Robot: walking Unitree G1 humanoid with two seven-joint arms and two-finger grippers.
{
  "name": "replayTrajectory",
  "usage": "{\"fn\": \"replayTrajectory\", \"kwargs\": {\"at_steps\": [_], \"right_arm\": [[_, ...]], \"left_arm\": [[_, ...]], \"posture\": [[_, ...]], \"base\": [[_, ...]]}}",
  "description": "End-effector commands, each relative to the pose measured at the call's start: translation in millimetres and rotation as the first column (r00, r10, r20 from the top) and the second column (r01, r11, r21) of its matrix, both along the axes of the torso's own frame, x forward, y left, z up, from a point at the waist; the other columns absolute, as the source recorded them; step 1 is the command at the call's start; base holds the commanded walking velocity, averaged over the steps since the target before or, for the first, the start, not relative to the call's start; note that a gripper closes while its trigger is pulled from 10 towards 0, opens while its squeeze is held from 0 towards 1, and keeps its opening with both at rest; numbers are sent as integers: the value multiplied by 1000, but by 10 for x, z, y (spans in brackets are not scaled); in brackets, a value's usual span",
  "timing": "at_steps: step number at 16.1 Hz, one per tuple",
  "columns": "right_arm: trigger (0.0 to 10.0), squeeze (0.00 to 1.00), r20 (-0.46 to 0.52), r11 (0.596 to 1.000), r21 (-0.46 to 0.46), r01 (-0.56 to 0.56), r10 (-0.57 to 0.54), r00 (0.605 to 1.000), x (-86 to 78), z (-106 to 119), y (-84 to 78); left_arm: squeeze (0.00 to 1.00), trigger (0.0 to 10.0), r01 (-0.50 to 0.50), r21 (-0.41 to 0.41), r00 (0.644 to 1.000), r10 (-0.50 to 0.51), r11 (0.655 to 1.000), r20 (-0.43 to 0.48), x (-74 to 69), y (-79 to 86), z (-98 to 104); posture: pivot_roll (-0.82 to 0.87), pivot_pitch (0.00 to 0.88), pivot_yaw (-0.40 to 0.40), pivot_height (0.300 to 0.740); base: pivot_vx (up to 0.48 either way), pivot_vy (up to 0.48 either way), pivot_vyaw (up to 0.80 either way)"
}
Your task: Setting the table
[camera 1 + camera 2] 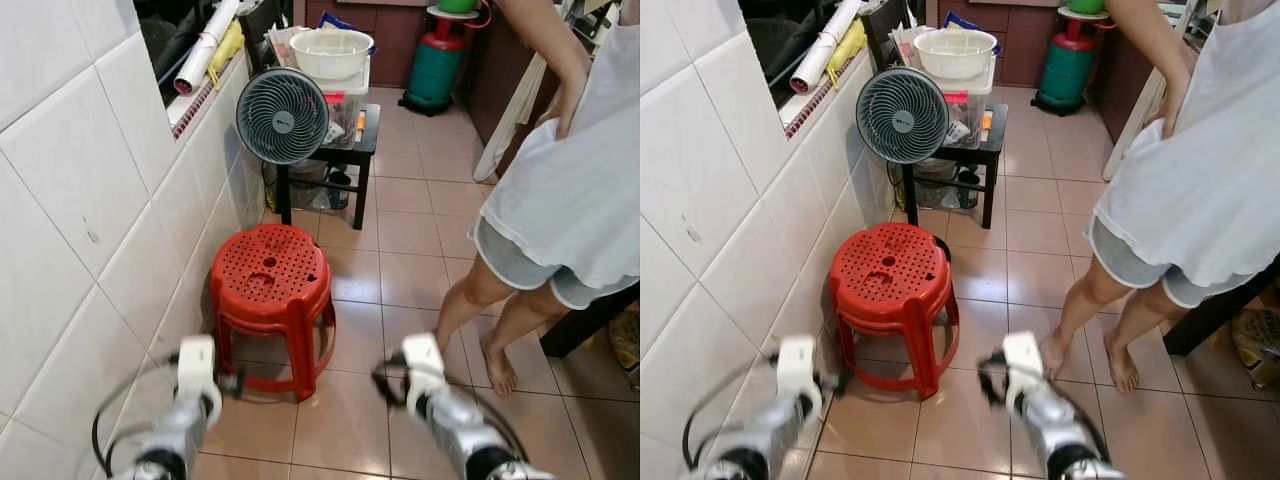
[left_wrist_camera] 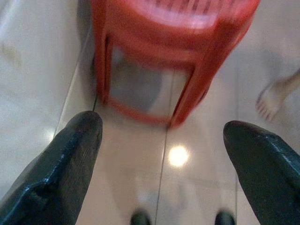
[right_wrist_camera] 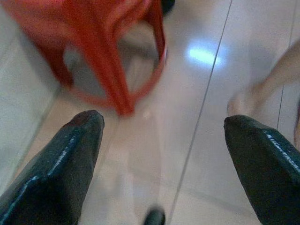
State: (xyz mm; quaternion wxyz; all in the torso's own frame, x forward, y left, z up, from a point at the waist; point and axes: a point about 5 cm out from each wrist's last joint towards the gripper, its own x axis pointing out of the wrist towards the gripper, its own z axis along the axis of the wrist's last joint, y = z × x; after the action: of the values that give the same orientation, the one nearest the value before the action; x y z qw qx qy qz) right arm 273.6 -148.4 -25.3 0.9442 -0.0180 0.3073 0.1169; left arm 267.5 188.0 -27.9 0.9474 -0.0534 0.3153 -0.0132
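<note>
My left claw (image 2: pixel 161 140) hangs low by the tiled wall, fingers spread wide and empty. The red stool (image 1: pixel 270 275) stands straight ahead of it, nearer this arm than the other. My right claw (image 3: pixel 164 136) is equally spread, holding nothing, with the stool ahead to its left and a person's bare foot (image 1: pixel 498 368) to its right. I see no tableware within reach; the white bowl (image 1: pixel 331 52) sits far beyond the fan (image 1: pixel 282 116).

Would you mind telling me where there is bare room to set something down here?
The perforated top of the round red plastic stool is bare, as is the tiled floor between it and the person's legs. The small black table is crowded with a grey fan and white bowl.
</note>
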Motion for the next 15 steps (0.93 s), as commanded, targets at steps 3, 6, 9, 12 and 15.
{"fn": "replayTrajectory", "kwargs": {"at_steps": [3,6,9,12,15], "right_arm": [[10000,0,136,1000,3,-17,16,991,178,202,-18],[10000,0,233,976,209,-57,7,972,352,447,31],[10000,0,290,985,156,-81,33,957,374,524,-15],[10000,0,342,987,147,-58,5,940,302,549,-99],[10000,0,354,989,149,-23,-31,935,54,485,-272]], "left_arm": [[0,10000,41,-13,991,-39,999,130,179,139,225],[0,10000,38,-11,963,-34,999,267,226,230,387],[0,10000,103,8,931,-99,995,351,104,93,411],[0,10000,103,0,917,-95,995,388,-76,50,423],[0,10000,36,-25,929,-24,999,370,-296,72,364]], "posture": [[-78,0,-9,740],[-70,0,-14,740],[-62,0,-13,740],[-73,0,-1,740],[-93,0,16,740]], "base": [[0,0,0],[0,0,0],[0,0,0],[0,0,0],[0,0,0]]}}
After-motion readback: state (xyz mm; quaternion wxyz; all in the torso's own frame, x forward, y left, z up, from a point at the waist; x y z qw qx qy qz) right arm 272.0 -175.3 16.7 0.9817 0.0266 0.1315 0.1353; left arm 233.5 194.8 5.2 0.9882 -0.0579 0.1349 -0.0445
